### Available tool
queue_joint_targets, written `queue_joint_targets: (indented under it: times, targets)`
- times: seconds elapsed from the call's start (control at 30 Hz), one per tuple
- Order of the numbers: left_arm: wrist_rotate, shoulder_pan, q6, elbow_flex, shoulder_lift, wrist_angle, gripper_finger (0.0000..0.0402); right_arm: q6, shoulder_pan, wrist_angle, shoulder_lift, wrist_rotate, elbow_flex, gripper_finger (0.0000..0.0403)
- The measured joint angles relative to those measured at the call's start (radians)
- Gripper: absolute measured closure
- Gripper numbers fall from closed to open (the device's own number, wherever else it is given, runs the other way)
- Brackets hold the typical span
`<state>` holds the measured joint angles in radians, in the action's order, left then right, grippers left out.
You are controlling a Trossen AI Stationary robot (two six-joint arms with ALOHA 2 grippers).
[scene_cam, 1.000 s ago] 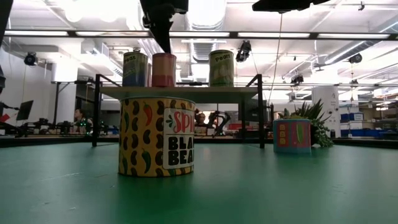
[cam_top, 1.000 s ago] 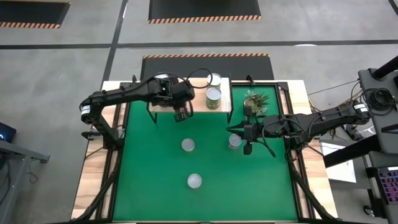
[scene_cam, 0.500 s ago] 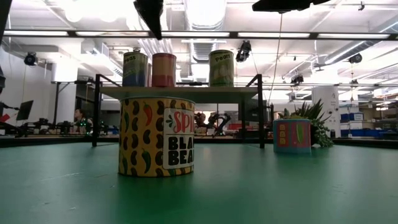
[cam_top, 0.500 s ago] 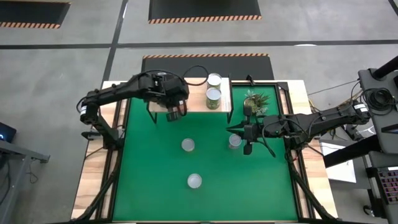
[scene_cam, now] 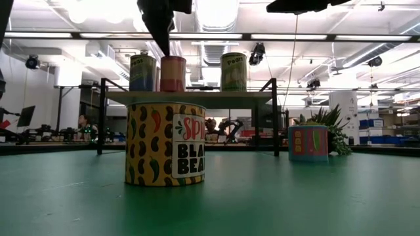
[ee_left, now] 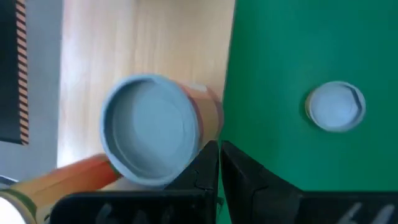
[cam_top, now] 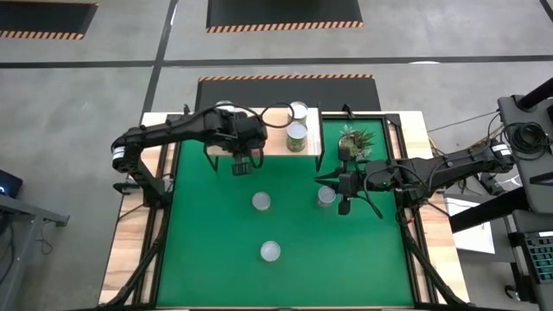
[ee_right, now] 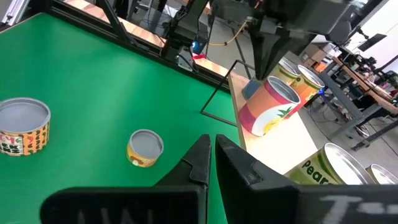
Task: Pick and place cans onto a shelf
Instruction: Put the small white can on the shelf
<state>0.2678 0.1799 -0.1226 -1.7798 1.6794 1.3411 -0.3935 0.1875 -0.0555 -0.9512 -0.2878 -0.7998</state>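
Left gripper (cam_top: pixel 243 164) (fingers pressed together) points down above the shelf (cam_top: pixel 275 141); right gripper (cam_top: pixel 343 192) likewise closed.

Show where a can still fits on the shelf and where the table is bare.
The shelf is free between the pink can, under the left gripper, and the pears can. The green table is bare left of the black-beans can and in its front right corner. Crowded: around the right gripper, beside the plant.
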Motion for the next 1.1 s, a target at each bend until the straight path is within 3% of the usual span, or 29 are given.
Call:
queue_joint_targets:
  times: [0.23, 0.53, 0.9, 1.1]
  targets:
    - [0.105, 0.001, 0.037, -0.028, 0.0, -0.157, 0.0402, 0.0, 0.0, 0.0, 0.0, 0.0, 0.0, 0.039]
    - [0.089, 0.0, -0.02, -0.125, -0.005, -0.061, 0.0402, 0.0, 0.0, -0.017, 0.0, 0.0, 0.002, 0.039]
    - [0.088, 0.021, -0.025, -0.001, 0.002, -0.078, 0.0402, 0.001, 0.0, -0.019, 0.0, 0.0, 0.002, 0.039]
    - [0.088, 0.021, 0.039, 0.024, 0.002, -0.182, 0.0402, 0.001, 0.0, -0.019, 0.0, 0.0, 0.002, 0.039]
